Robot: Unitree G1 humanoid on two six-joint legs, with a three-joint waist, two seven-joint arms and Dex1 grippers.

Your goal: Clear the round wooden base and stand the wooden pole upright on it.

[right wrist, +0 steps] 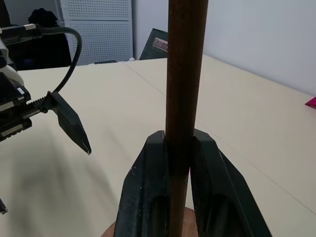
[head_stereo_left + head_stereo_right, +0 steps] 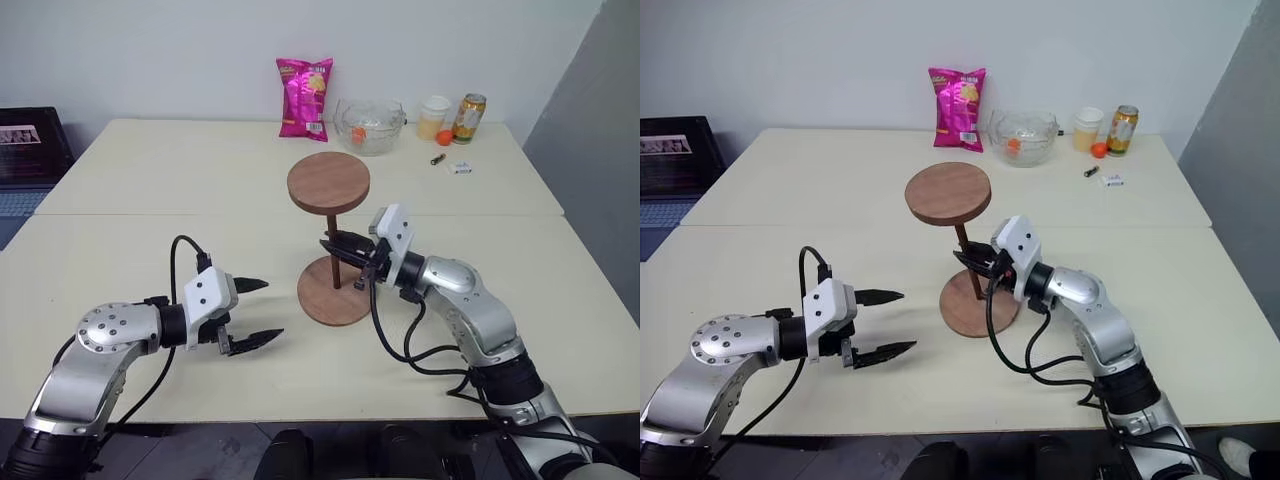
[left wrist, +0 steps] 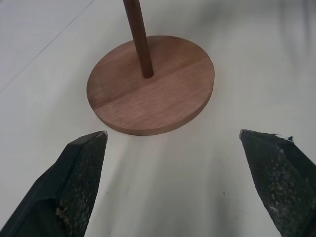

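The left tool [image 2: 253,312] hovers low over the near part of the counter [image 2: 150,180], its two black fingers [image 3: 74,182] spread wide and holding nothing. Just beyond it and to its right lies the round wooden base [image 2: 334,291], flat on the counter, apart from those fingers. The wooden pole [image 2: 333,245] stands on the base at its centre hole, nearly upright, with its fixed disc at the top. The right tool [image 2: 336,246] reaches in level from the right and pinches the pole partway up its shaft, fingers pressed against both sides. Along the far edge of the counter stand a pink snack bag [image 2: 304,98], a clear bowl [image 2: 369,125], a cup [image 2: 433,117] and a can [image 2: 468,118].
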